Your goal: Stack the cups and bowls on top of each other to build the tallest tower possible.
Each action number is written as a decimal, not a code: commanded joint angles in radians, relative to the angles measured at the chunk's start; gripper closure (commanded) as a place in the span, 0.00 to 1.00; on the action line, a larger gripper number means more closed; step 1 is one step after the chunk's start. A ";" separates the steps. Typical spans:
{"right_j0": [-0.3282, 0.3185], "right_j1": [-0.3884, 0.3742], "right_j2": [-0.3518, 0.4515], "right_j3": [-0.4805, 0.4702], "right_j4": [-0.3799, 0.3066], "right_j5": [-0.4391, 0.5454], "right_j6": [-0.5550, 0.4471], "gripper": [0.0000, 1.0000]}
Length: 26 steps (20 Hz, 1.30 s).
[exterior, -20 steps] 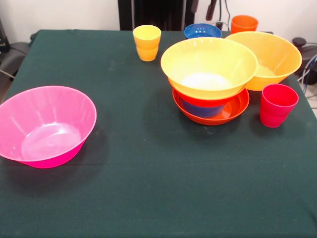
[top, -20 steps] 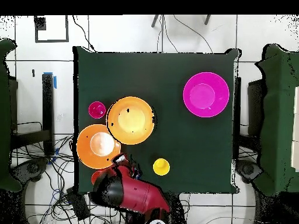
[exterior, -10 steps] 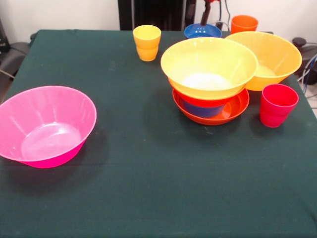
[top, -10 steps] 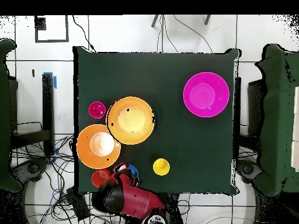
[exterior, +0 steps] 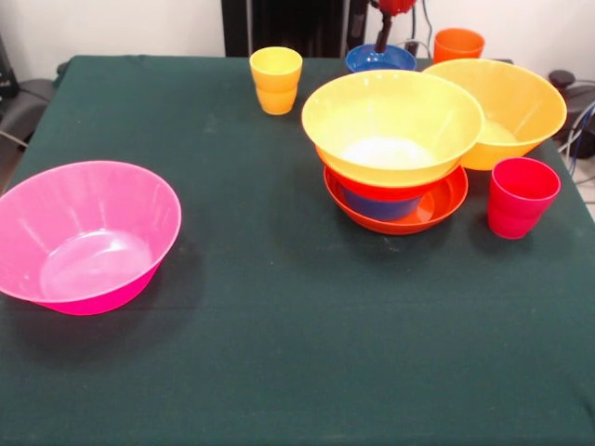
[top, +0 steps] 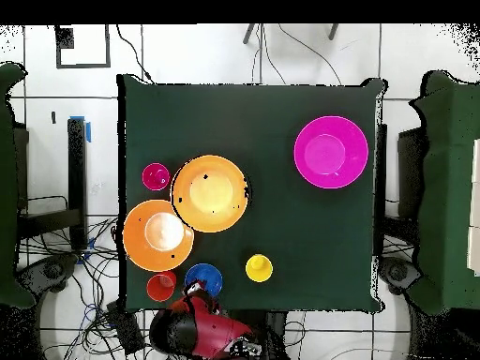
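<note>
Three cups (exterior: 276, 79), seven bowls (exterior: 85, 234) visible

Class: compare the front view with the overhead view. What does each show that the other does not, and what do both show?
Only the front view shows the layers of the tower: a small blue bowl and red bowls beneath the yellow bowl. Only the overhead view shows the floor all around the table. Both show the pink bowl, standing alone, and three separate cups.
</note>
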<state>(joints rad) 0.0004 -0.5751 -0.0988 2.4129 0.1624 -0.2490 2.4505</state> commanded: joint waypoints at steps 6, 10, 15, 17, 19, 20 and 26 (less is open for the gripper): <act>-0.025 0.174 0.133 0.064 -0.062 -0.106 0.216 0.00; -0.022 0.234 0.134 0.067 -0.079 -0.167 0.236 0.00; -0.008 0.231 0.135 0.078 -0.070 -0.188 0.247 0.00; -0.007 0.210 0.136 0.081 -0.060 -0.174 0.238 0.00; -0.008 0.192 0.132 0.080 -0.051 -0.156 0.223 0.00; -0.007 0.173 0.131 0.083 -0.045 -0.144 0.216 0.00; -0.037 0.010 0.099 0.120 -0.040 -0.029 0.148 0.00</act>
<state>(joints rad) -0.0120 -0.4476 -0.0607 2.5740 0.1062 -0.3507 2.4505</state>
